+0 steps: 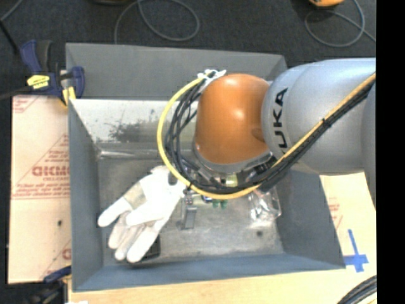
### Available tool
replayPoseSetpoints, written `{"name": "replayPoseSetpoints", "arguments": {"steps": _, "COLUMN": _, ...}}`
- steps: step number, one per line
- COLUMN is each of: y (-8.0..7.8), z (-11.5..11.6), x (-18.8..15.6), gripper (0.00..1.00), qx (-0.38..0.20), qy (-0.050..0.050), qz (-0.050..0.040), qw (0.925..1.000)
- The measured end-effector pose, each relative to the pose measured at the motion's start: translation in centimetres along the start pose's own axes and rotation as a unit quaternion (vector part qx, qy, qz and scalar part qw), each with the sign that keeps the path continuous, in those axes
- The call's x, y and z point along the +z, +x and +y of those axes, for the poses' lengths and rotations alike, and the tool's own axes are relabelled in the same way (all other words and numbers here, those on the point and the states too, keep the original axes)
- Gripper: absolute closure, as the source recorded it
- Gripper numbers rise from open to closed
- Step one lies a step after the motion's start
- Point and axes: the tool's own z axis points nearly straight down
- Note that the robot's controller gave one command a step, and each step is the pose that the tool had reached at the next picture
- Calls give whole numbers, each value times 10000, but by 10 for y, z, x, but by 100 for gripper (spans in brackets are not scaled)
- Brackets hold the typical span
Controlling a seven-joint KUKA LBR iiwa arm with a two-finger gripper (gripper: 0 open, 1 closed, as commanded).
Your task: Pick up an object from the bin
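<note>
Reaching in from the right, the arm [323, 125] lies nearest the camera. Its thick, smooth grey link crosses the bin's right side and bends into a glossy, rounded orange cover [228, 116] over the wrist. The wrist points almost straight down at the bin's middle. Black and yellow cables [166, 132] loop in an arc round the cover's left side and run back beneath it along the link.

Below the cover the gripper [188, 215] shows as a short, flat grey metal piece hanging low over the floor, a little left of centre. Whether it is spread wide or drawn narrow I cannot tell.

Just to its left lies a white glove [142, 211], soft and rubbery in look, limp and flat. Its cuff end is just beside the gripper, and its tips are splayed toward the front left corner. A small dark thing [152, 250] peeps out from under the glove's lower edge. Right of the gripper and apart from it, a crumpled clear plastic piece [262, 206] glints on the floor near the right wall.

The bin [221, 236] is dull grey sheet metal with sloping walls. Its floor is scuffed, and its back wall is flecked with dark specks.
</note>
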Motion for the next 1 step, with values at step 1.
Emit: {"name": "replayPoseSetpoints", "arguments": {"steps": 1, "y": -2, "z": -1, "x": -5, "gripper": 0, "qx": 22, "qy": -6, "qz": -42, "qw": 10000}}
